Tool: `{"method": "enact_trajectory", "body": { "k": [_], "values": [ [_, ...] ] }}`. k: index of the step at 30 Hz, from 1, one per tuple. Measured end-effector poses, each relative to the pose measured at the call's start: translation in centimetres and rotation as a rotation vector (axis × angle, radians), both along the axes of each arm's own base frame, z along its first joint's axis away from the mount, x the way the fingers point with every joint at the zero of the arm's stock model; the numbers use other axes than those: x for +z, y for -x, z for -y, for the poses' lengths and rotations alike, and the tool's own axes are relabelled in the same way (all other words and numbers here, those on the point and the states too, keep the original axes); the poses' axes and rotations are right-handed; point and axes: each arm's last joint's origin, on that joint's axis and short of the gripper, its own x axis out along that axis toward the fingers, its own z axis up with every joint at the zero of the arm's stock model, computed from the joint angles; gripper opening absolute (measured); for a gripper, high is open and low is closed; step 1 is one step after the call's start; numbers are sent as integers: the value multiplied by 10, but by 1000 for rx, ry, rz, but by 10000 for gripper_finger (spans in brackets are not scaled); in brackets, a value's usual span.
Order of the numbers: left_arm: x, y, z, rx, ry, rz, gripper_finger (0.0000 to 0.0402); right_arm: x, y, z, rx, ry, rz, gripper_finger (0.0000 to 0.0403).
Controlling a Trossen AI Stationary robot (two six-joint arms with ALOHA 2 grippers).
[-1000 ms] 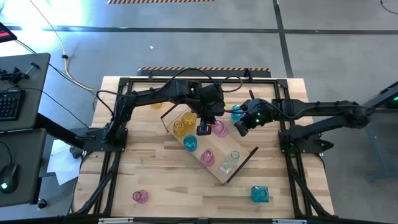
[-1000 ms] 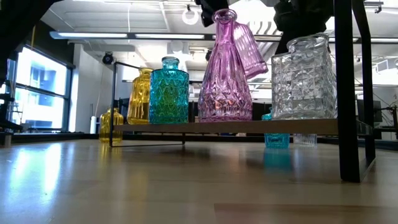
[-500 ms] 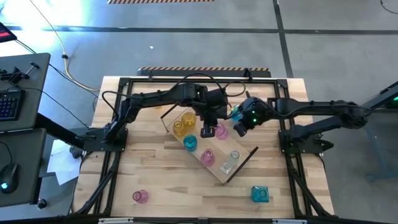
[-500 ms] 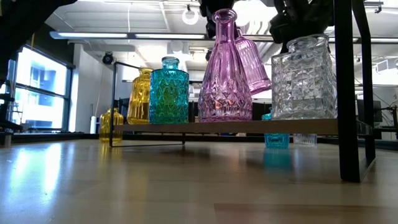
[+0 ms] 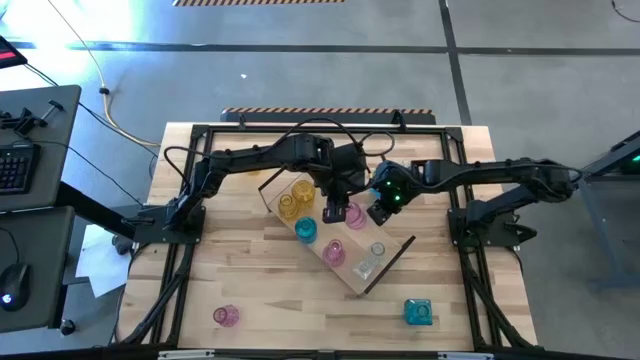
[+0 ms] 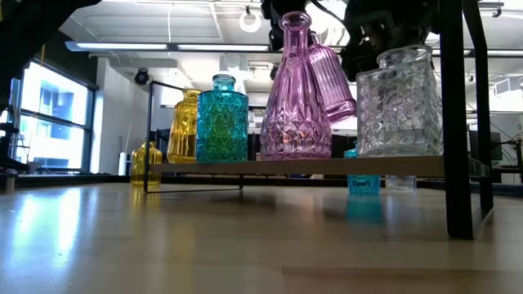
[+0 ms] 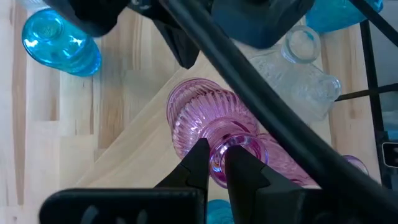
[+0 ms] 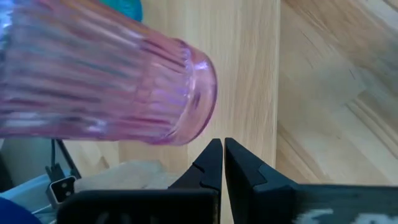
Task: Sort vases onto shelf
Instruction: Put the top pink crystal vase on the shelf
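Observation:
The shelf (image 5: pixel 392 258) lies aslant on the table's middle and bears yellow (image 5: pixel 288 206), teal (image 5: pixel 306 230), pink (image 5: pixel 334 252) and clear (image 5: pixel 367 266) vases. My left gripper (image 5: pixel 337 212) is shut on a pink ribbed vase (image 7: pixel 205 118), which hangs tilted above the shelf's far part (image 6: pixel 328 73). My right gripper (image 5: pixel 378 213) stands shut right beside that vase's base (image 8: pixel 193 93). A pink vase (image 5: pixel 226 316) and a teal one (image 5: pixel 418 312) sit loose on the near tabletop, and another teal one (image 5: pixel 381 181) sits beyond the shelf. My left gripper pinches the ribbed vase's rim (image 7: pixel 219 163) at its mouth, one finger (image 7: pixel 198 160) outside the neck and the other (image 7: pixel 244 167) in the opening. The fingers slant down from above. The vase hangs tilted below them, base clear of the shelf. My right gripper has its shut fingertips (image 8: pixel 211 152) just off the edge of the vase's base (image 8: pixel 202 127); I cannot tell whether they touch it.
The black frame loops (image 6: pixel 458 122) at the shelf's ends stand upright. The table's black rail frame (image 5: pixel 300 128) runs along the far edge. Bare wood shows at the near left (image 5: pixel 250 270) and between the shelf and the near edge.
My right gripper has sunk and gone toward the table's left, up to the ribbed vase's base. My left gripper lowered the vase a little early on, then kept still; the vase now hangs lower and less tilted behind the pink diamond vase.

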Motion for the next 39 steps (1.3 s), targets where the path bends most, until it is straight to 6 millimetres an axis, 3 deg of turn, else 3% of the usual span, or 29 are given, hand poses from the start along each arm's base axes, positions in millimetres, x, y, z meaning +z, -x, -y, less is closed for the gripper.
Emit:
{"method": "enact_trajectory", "body": {
  "k": [11, 18, 30, 39],
  "values": [
    [-1, -1, 9, 11, 18, -3, 17, -1, -8, 1, -13, -9, 49, 0],
    [-16, -9, 12, 6, 22, -39, 17, -2, -6, 0, 0, -45, 25, 0],
    [-18, -9, 8, 29, 30, -56, 17, -5, -6, -2, 22, -85, -4, 0],
    [-25, -14, 9, 27, 31, -56, 17, -21, -17, -1, 62, -106, -28, 0]
  ]
}}
